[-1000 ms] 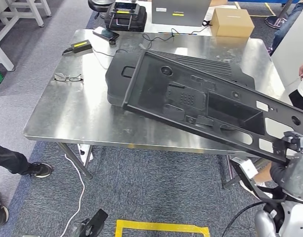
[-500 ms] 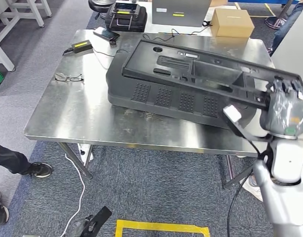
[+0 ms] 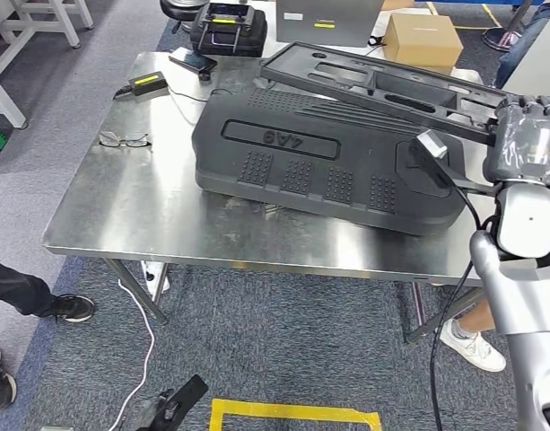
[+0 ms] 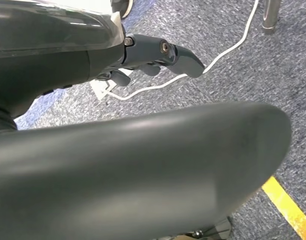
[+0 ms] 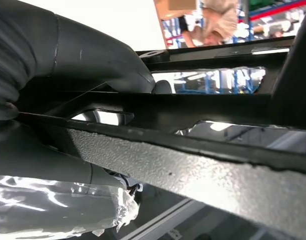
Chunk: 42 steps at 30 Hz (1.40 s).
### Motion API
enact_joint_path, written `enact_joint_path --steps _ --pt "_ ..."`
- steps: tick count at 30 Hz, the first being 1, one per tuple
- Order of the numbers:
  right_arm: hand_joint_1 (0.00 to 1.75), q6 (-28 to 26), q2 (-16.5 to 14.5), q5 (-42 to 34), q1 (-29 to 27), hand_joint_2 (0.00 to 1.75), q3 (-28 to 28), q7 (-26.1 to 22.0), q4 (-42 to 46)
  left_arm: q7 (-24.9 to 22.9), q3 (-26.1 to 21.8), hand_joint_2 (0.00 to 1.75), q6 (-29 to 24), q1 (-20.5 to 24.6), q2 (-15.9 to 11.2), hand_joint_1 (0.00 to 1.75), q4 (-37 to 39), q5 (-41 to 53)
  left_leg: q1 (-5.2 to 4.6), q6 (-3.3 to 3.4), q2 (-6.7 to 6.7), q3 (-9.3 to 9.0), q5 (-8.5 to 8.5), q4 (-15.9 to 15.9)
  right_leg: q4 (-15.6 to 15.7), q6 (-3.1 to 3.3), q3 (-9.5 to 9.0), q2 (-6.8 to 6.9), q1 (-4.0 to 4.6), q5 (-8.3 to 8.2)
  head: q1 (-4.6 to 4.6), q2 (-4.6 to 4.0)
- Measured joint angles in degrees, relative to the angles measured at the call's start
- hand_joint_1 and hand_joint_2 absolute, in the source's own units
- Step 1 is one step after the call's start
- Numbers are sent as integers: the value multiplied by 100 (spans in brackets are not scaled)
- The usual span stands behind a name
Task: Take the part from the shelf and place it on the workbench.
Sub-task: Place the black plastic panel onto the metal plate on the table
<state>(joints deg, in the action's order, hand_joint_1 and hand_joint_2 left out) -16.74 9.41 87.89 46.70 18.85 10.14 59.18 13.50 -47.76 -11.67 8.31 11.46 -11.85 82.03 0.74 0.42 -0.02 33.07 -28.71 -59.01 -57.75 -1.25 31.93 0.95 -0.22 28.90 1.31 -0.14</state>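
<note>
Two black plastic parts sit over the steel desk (image 3: 133, 211): a big ribbed panel (image 3: 319, 166) lying flat on it, and the long frame part (image 3: 373, 81) that my right hand (image 3: 526, 139) grasps at its near end, fingers wrapped over the edge. That frame part hangs above the panel's far side, tilted, its far end out toward the black case. My left hand (image 4: 162, 50) hangs low over the grey carpet (image 4: 294, 100), its fingers loosely extended and holding nothing, near a white cable (image 4: 226, 47). Glasses (image 3: 123, 140) lie on the desk's left part.
</note>
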Motion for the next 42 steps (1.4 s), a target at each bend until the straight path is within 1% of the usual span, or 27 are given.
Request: enact_joint_path --steps 6,11,16,25,29,33,42 --pt "175 266 -261 166 356 175 187 301 -604 -58 53 0 34 51 10 0 0 8 2 0 0 1 0 0 -3 0 4 -1 1 0 0 -1" --pt "175 462 -653 209 530 175 385 621 -1047 -92 124 0 66 71 26 0 0 42 4 -1 1 1 0 0 -5 1 7 -4 2 1 0 1" --pt "175 563 -1044 209 575 175 558 786 -1423 -139 164 0 75 91 45 0 0 78 5 -2 0 1 1 0 -6 1 7 -1 3 1 0 1" --pt "175 587 -1613 169 583 175 668 1045 -2159 -195 262 0 92 145 61 0 0 85 2 -2 0 2 1 0 -6 1 8 -1 1 1 0 -1" --pt "175 561 -1755 140 579 175 684 1060 -2389 -203 282 0 92 149 61 0 0 80 2 -2 1 2 1 0 -6 1 9 -2 1 1 0 -1" --pt "175 515 -1835 110 573 175 694 1071 -2537 -203 285 0 92 149 61 0 0 76 2 -2 1 3 1 0 -6 1 11 -2 1 1 0 1" --pt "175 319 -1854 101 638 175 681 1223 -2709 -203 289 0 92 147 61 0 0 68 2 -2 1 4 1 0 -6 1 13 -2 1 1 0 -1"
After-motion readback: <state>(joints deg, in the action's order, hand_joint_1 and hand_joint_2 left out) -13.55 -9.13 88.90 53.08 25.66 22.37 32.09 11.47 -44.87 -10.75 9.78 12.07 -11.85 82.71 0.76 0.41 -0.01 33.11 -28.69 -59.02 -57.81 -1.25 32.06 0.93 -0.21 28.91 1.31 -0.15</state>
